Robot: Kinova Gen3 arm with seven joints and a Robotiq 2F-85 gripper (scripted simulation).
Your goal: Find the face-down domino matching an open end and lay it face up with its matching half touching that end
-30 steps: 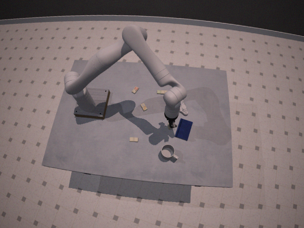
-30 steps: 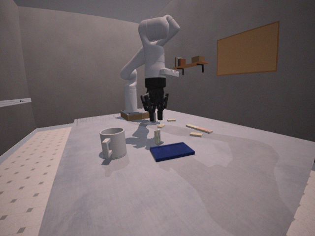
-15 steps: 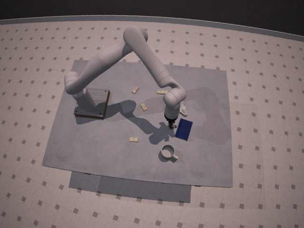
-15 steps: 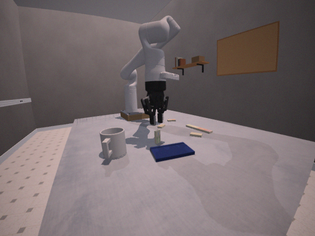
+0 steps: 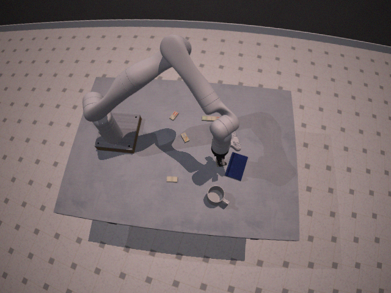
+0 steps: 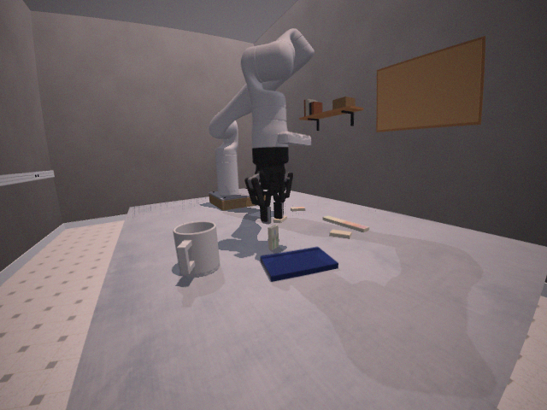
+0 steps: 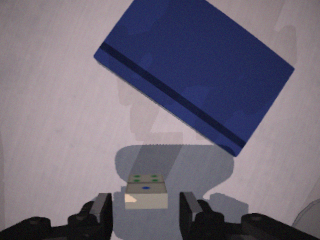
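My gripper (image 5: 221, 162) (image 6: 270, 217) (image 7: 145, 209) is open and points straight down just left of the blue notebook. A domino (image 6: 273, 237) (image 7: 145, 192) stands on end on the table right below it. In the wrist view its top end lies between my fingers with a gap on each side. Its face with green and blue pips turns toward the notebook. The line of face-up dominoes (image 5: 209, 118) (image 6: 345, 223) lies behind, partly hidden by my arm in the top view. Loose dominoes (image 5: 173, 115) (image 5: 184, 137) (image 5: 171, 179) lie flat further left.
A blue notebook (image 5: 236, 166) (image 6: 298, 262) (image 7: 195, 70) lies flat close to the standing domino. A white mug (image 5: 216, 194) (image 6: 197, 248) stands in front. The arm's base (image 5: 118, 133) is at the table's left. Another domino (image 6: 340, 233) lies near the line.
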